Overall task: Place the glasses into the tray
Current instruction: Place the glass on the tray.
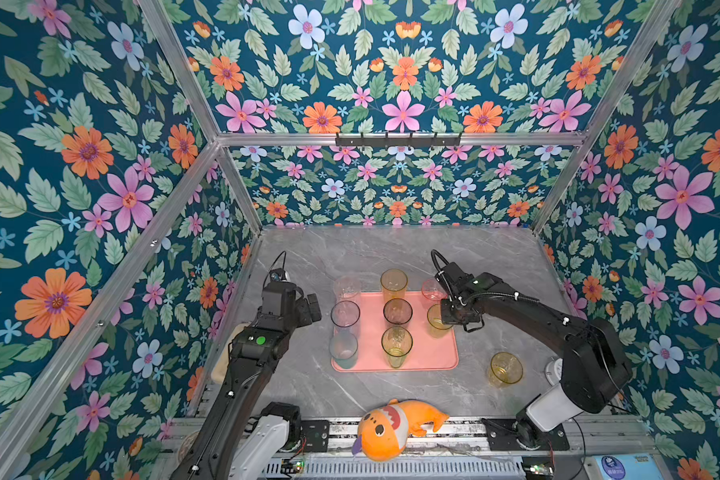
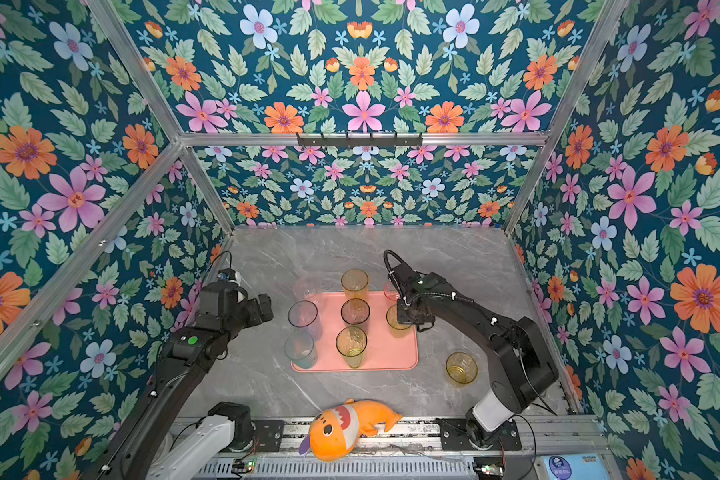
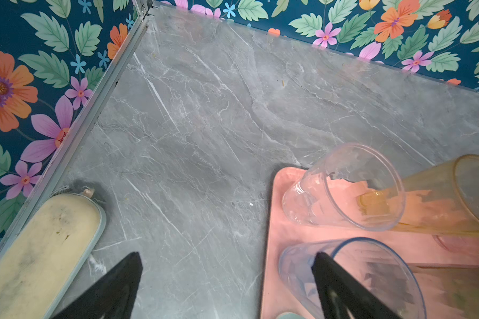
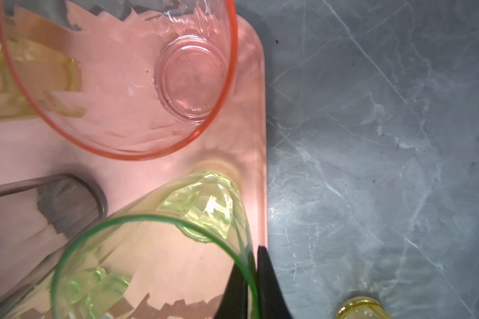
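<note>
Right fingers (image 4: 270, 279) pinch the rim of the green glass (image 4: 155, 265) at the tray (image 4: 256, 116) edge, lower centre, while left fingers (image 3: 116, 284) gape wide above the surface (image 3: 205, 138).

glasses (image 1: 396, 349) 9; tray (image 1: 429, 358) 1; plush toy (image 1: 391, 428) 1; dish (image 3: 39, 248) 1

surface (image 1: 391, 257): grey marble-look slab, smooth, low sheen. tray (image 1: 429, 353): pink, matt, looks plastic. glasses (image 1: 393, 286): translucent, glossy, faceted walls. green glass (image 4: 150, 262) and pink glass (image 4: 116, 82) throw sharp highlights; glass or plastic, can't tell. dish (image 3: 39, 248): beige, matt, scuffed and stained. toy (image 1: 395, 424): orange plush cloth. frame (image 1: 391, 139): bare brushed metal. left hand (image 3: 227, 256): matt black fingers (image 3: 116, 284).
</note>
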### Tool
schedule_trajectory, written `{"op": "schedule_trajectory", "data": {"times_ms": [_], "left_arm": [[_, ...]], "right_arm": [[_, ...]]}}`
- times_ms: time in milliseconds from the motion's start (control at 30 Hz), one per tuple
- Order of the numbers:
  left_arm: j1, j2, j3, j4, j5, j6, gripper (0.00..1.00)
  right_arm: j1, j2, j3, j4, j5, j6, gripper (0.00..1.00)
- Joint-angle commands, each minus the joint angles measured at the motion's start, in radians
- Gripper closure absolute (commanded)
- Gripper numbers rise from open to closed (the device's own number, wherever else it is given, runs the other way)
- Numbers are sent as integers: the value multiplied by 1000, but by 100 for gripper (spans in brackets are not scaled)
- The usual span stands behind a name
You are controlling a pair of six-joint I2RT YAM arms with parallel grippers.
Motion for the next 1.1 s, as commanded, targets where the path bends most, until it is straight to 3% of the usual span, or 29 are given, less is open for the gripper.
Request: {"op": "schedule_trajectory", "data": {"times_ms": [0, 1067], "left_arm": [[0, -4, -6, 6, -13, 5, 1], [1, -21, -11, -7, -29, 10, 1]], "right_arm": [[3, 1, 4, 4, 10, 15, 100], [14, 55, 21, 14, 5, 29, 99]]}}
